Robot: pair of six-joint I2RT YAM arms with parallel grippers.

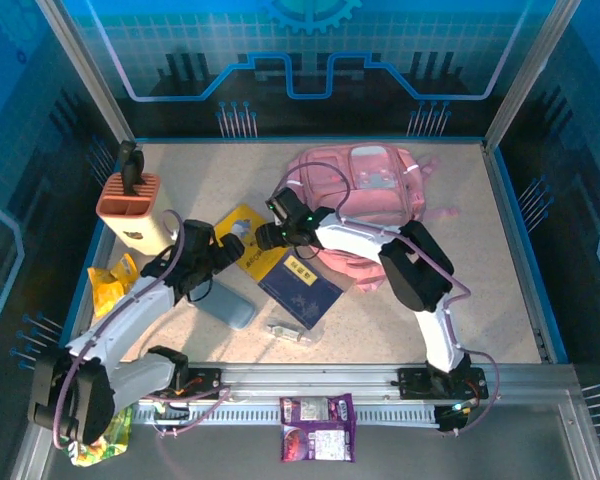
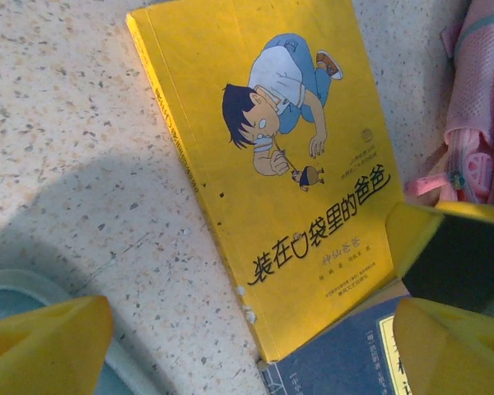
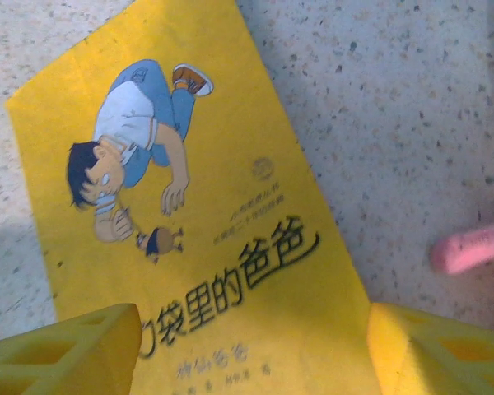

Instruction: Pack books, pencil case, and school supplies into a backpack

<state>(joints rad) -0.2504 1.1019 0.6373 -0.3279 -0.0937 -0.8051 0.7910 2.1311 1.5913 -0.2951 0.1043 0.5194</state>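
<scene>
One yellow book (image 3: 214, 247) (beneath right gripper (image 3: 251, 341))

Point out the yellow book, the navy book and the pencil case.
yellow book (image 2: 263, 206), left wrist view, middle of its front cover.
navy book (image 1: 305, 292), top external view, middle of its dark cover.
pencil case (image 1: 230, 306), top external view, on its visible grey-blue fabric.

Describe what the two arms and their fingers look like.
The left arm and right arm have white tapered links, black joints and looping mauve cables. Green lights glow at the right wrist. The fingers are blocky yellow plastic with hollow recesses.
</scene>
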